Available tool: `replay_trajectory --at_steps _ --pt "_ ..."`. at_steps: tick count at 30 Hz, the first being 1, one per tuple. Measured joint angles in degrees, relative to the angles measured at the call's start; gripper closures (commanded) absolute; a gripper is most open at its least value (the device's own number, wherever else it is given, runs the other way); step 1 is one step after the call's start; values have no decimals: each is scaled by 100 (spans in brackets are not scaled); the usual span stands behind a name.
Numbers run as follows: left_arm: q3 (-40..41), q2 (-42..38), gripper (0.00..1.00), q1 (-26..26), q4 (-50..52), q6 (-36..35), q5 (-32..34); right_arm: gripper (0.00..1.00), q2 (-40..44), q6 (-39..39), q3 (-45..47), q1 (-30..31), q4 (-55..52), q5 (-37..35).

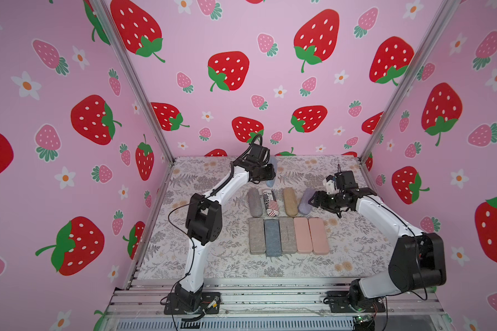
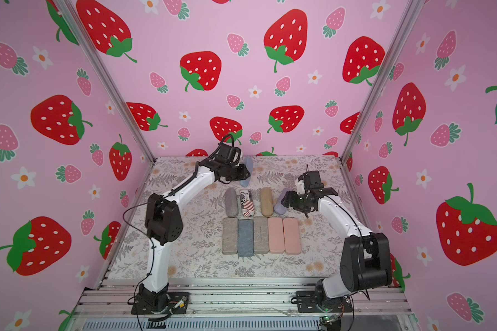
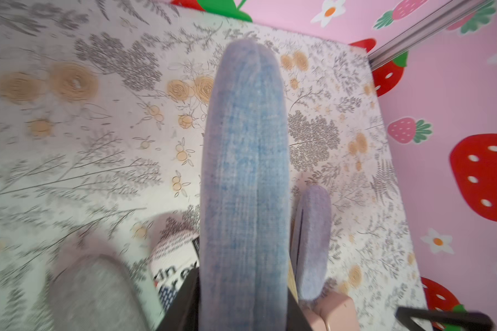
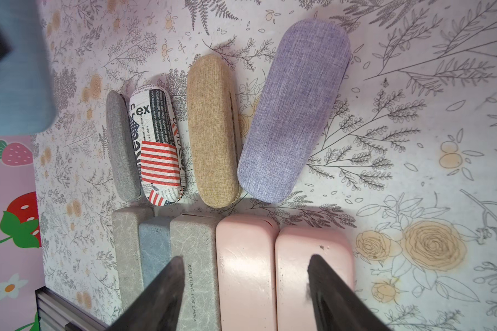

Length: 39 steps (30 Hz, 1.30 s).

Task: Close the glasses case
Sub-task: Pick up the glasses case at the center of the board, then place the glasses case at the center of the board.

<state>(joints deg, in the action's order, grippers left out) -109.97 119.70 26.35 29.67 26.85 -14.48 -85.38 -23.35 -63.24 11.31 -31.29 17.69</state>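
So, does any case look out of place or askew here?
Yes, two. The purple case lies slanted, while the tan case and the others in its row lie parallel. The blue case is outside both rows: the left fingers hold it behind them.

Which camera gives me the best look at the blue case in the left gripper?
Left wrist: the blue case fills the frame, its seam plainly visible. In both top views only an edge shows behind the left gripper; right wrist catches a blurred corner.
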Motion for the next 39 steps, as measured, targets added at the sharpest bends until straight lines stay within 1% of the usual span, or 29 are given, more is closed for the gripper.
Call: replay_trajectory --at_steps 4,7,11,15,17,21,30,39 --pt "1661 -1412 70 -468 -616 22 -195 31 -15 -48 -17 9 -9 2" --pt "2889 -2096 69 -870 -1021 50 -293 31 -24 -92 -22 42 -24 -2" --pt "4105 -2387 69 -1099 -1274 46 -378 31 -46 -111 -39 138 -76 -26" --pt "4852 -2415 69 -1165 -1552 85 -540 30 -50 -131 -44 282 -151 -66" --pt "5073 -2413 69 -1204 -1727 142 -634 30 -50 -149 -44 341 -168 -81" --pt "5254 -2358 69 -1252 -2100 197 -728 30 -50 -179 -44 415 -223 -120" --pt "5311 -1698 68 -1261 -2691 343 -868 30 -50 -212 -44 455 -328 -199" --pt "5274 -1497 57 -1261 -2830 393 -914 30 -50 -221 -44 479 -337 -232"
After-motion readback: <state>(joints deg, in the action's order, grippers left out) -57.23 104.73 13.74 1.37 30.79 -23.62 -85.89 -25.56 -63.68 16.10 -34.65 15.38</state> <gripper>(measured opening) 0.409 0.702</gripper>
